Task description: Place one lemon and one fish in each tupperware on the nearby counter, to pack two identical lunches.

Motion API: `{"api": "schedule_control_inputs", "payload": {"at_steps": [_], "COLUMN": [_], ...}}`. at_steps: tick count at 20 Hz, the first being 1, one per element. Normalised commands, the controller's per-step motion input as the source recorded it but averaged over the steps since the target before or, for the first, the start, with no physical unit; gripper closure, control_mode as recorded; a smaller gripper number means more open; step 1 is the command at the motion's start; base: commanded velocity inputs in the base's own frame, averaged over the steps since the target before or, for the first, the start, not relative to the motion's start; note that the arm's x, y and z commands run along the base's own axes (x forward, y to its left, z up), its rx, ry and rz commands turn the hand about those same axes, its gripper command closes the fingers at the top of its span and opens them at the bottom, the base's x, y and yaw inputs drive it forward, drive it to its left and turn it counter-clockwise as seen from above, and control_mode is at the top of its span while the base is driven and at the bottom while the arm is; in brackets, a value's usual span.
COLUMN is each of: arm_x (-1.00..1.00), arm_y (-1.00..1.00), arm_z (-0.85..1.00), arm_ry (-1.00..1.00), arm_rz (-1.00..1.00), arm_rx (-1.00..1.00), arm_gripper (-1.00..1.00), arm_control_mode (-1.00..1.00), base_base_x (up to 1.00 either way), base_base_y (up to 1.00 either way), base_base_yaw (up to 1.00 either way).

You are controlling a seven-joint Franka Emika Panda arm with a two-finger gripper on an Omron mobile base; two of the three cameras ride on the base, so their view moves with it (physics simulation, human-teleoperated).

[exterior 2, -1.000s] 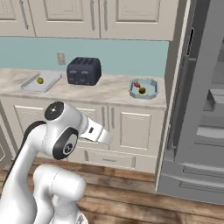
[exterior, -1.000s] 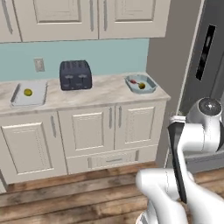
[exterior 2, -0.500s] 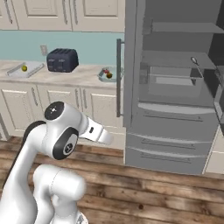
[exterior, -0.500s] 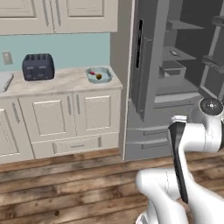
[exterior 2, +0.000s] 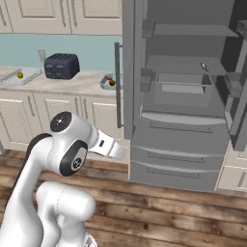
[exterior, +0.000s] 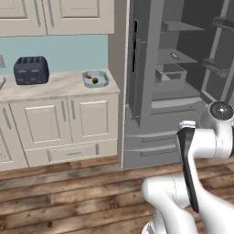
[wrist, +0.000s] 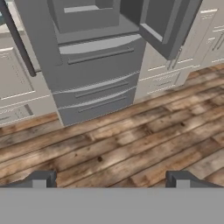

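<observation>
Now facing the open fridge (exterior 2: 183,91) with its gripper (wrist: 112,179) spread and empty, the robot seems to be fetching more food, while the blue-grey tupperware (exterior: 96,78) at ten o'clock already holds a lemon (exterior: 95,81) and fish (exterior: 89,76).

The beige marbled counter (exterior: 59,87) carries a dark navy toaster (exterior: 31,70) at about nine o'clock of its visible stretch and a pale blue-grey tupperware (exterior: 96,78) at three o'clock, near the fridge. In the right base view a flat grey tupperware (exterior 2: 21,75) lies at the toaster's nine o'clock.
</observation>
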Motion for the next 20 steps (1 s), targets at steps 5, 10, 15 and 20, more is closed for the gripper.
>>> {"api": "schedule_control_inputs", "payload": {"at_steps": [5, 10, 15, 20], "arm_x": [0.0, 0.0, 0.0, 0.0], "arm_y": [0.0, 0.0, 0.0, 0.0], "arm_z": [0.0, 0.0, 0.0, 0.0], "arm_ry": [0.0, 0.0, 0.0, 0.0], "arm_rz": [0.0, 0.0, 0.0, 0.0], "arm_rx": [0.0, 0.0, 0.0, 0.0], "arm_gripper": [-1.0, -1.0, -1.0, -1.0], "arm_control_mode": [1.0, 1.0, 1.0, 1.0], "base_base_x": [0.33, 0.93, 1.0, 1.0], "base_base_y": [-0.96, -1.0, -0.79, -0.28], "base_base_yaw": [0.13, 0.03, -0.1, -0.13]}}
